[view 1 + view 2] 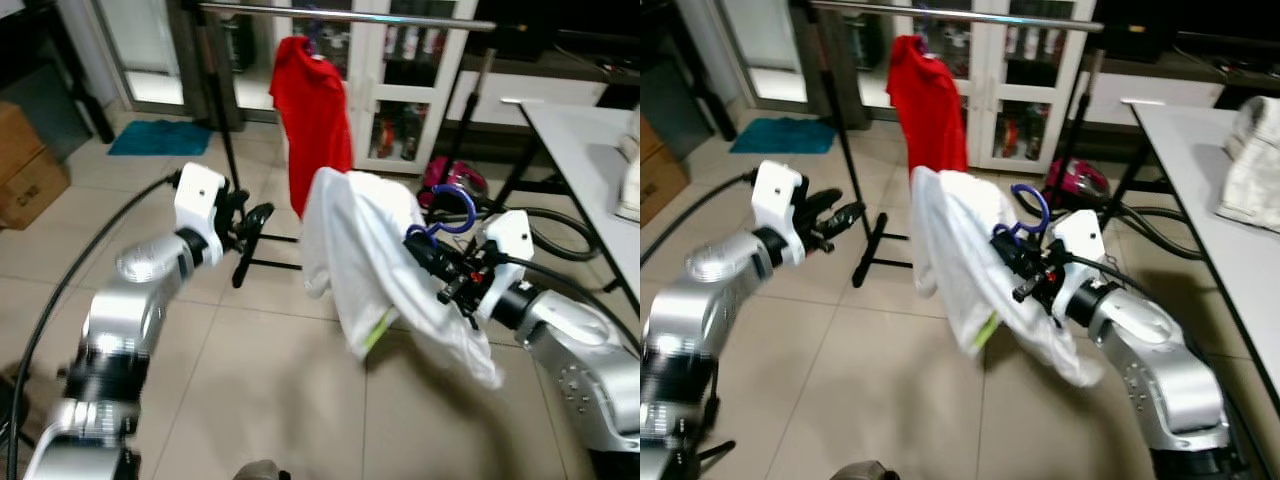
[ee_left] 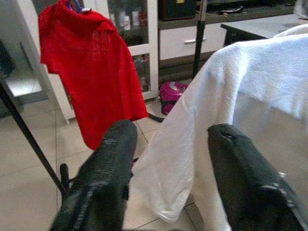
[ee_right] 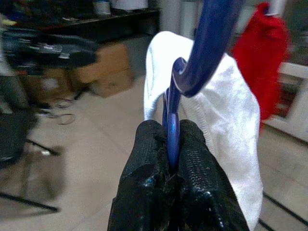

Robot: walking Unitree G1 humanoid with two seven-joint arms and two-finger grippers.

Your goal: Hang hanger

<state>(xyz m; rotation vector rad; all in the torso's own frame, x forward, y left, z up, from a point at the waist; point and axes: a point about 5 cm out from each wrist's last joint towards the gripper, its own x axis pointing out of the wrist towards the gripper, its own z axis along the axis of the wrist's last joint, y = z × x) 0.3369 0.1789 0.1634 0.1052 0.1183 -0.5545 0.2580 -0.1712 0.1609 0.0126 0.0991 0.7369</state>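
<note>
A tiled floor (image 1: 250,380) carries the black rack stand (image 1: 262,262), its foot just past the left gripper (image 1: 252,222). Beyond that gripper lie a teal mat (image 1: 160,137) and a cardboard box (image 1: 28,165). Beyond the right gripper (image 1: 425,250) sit a pink vacuum (image 1: 455,180) and black hose (image 1: 560,232). A white table (image 1: 1230,215) bears a white cloth (image 1: 1252,160).

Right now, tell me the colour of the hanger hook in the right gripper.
Dark blue hanger hook, clearest in the right wrist view.

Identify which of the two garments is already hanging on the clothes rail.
The red shirt: it hangs from the rail. The white shirt is on a blue hanger gripped by the right gripper, away from the rail.
</note>
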